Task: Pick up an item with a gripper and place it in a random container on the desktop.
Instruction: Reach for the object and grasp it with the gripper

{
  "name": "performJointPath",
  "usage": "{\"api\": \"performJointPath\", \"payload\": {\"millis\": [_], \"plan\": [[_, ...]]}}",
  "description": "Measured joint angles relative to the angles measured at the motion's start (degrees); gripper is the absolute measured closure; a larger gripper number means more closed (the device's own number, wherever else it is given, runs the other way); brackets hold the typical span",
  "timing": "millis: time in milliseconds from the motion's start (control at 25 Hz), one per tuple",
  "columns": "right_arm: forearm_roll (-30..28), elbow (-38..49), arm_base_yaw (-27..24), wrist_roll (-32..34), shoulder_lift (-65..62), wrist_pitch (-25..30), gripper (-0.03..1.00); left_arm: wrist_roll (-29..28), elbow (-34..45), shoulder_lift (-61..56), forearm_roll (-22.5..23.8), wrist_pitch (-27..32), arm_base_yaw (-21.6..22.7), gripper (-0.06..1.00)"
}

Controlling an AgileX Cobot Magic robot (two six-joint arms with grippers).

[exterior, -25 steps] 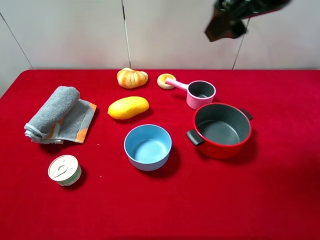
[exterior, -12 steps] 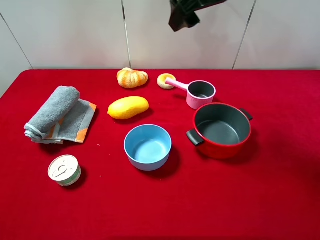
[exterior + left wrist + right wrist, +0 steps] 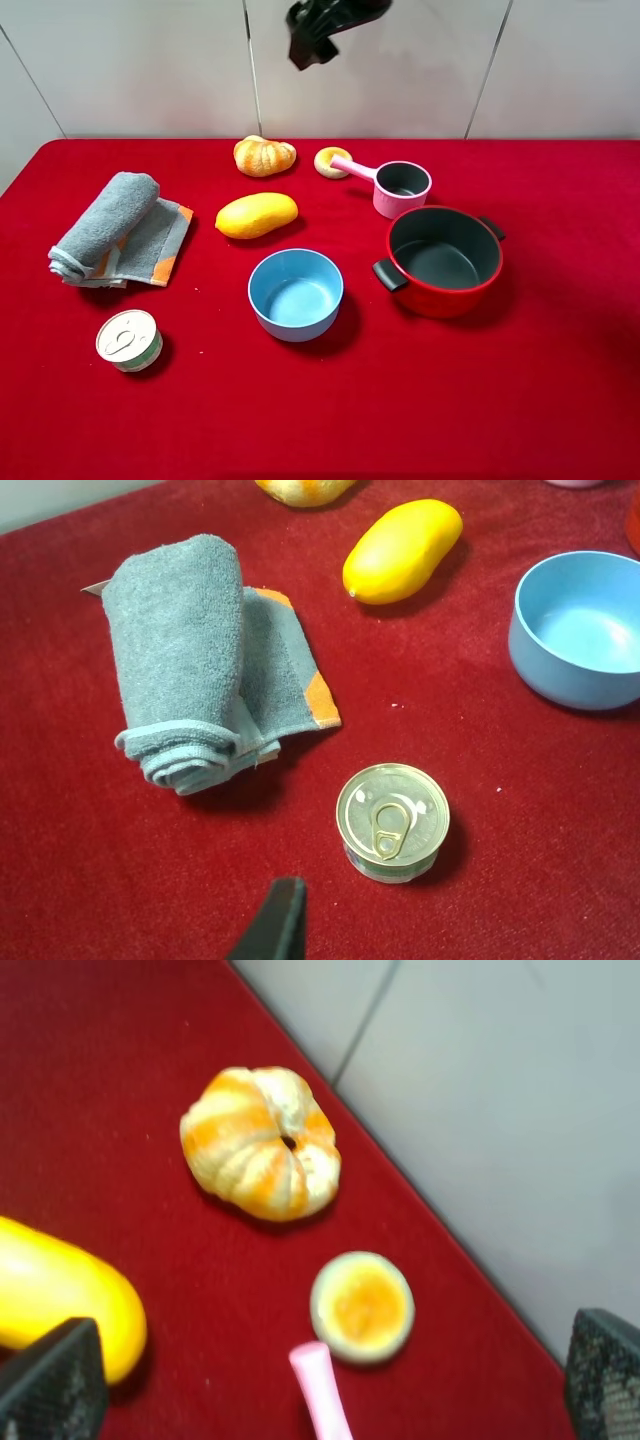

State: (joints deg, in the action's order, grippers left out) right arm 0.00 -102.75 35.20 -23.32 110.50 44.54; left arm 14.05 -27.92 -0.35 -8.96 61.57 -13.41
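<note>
The item, a golden-orange ridged bun point(image 3: 265, 155), lies at the back of the red cloth desktop point(image 3: 560, 400); it shows in the right wrist view point(image 3: 262, 1145) and its edge shows in the left wrist view point(image 3: 300, 488). The container, a red pot point(image 3: 445, 260) with a dark grey inside, stands at the right and holds nothing. My right gripper point(image 3: 312, 35) hangs high, above and slightly right of the bun; in its wrist view point(image 3: 328, 1385) its fingers are wide apart and empty. Of my left gripper only one black fingertip point(image 3: 275, 925) shows, near the tin can.
A yellow mango point(image 3: 256, 215) lies in front of the bun. A tan ring point(image 3: 330, 161) and a pink long-handled cup point(image 3: 400, 187) sit at the back. A blue bowl point(image 3: 296, 294) is in the middle, a rolled grey towel point(image 3: 115, 230) and a tin can point(image 3: 129, 340) at the left.
My right gripper has swept left along the top of the high view, from above the pot's side to above the bun. Nothing on the table has moved.
</note>
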Motion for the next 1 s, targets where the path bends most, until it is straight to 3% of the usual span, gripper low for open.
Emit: {"api": "performJointPath", "payload": {"millis": [680,1000], "plan": [[1.6,-16.9,2.1,-0.7,15.7,-0.3,0.27,0.0,0.0,0.0,0.0,0.0,0.0,-0.01],[3.3,-17.7,2.1,-2.5,20.2,-6.0,0.27,0.0,0.0,0.0,0.0,0.0,0.0,-0.01]]}}
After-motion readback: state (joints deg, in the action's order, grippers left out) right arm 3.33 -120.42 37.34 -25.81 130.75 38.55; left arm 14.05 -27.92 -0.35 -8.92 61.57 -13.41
